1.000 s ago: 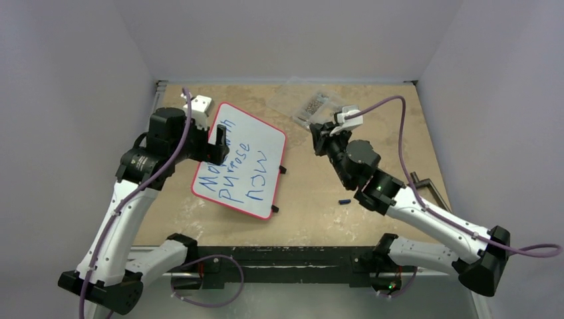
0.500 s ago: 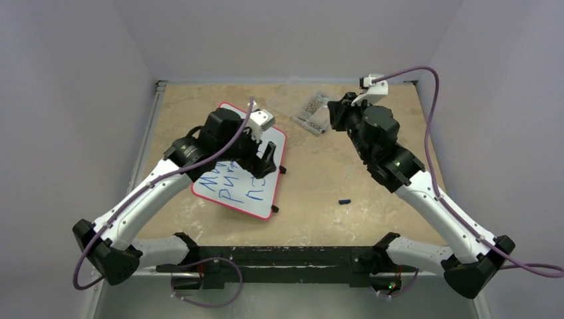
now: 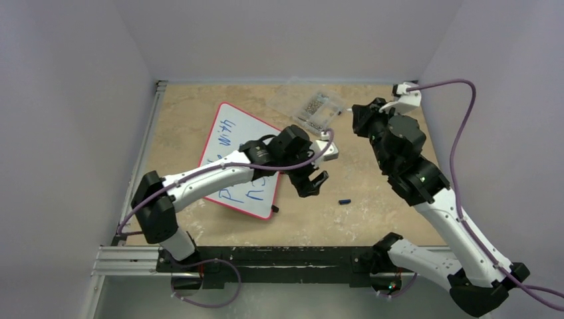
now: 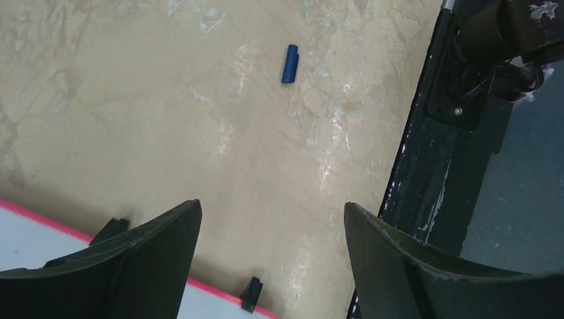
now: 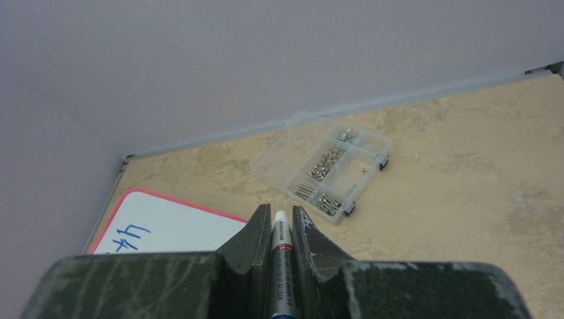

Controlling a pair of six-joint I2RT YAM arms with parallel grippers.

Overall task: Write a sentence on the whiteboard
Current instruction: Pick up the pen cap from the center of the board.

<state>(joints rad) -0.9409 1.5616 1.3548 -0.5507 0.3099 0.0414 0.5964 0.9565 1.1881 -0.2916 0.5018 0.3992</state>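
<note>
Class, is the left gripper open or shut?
Open: in the wrist view the left gripper shows its jaws wide apart, with nothing held between them.

Bright, even overhead light, shadows v. soft; pale glare streaks on tabletop (image 4: 332,143) in left wrist view; top view sharp.

sentence (image 3: 228,126) partly behind left arm (image 3: 219,174), marker (image 5: 280,266) cut off

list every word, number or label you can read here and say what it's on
"with": blue handwriting, top line of the sentence on the whiteboard.
Lower lines: mostly hidden by the left arm; only stray strokes show, unreadable.
Print on the marker barrel: too small and blurred to read.
Clear box of screws: no label visible.
</note>
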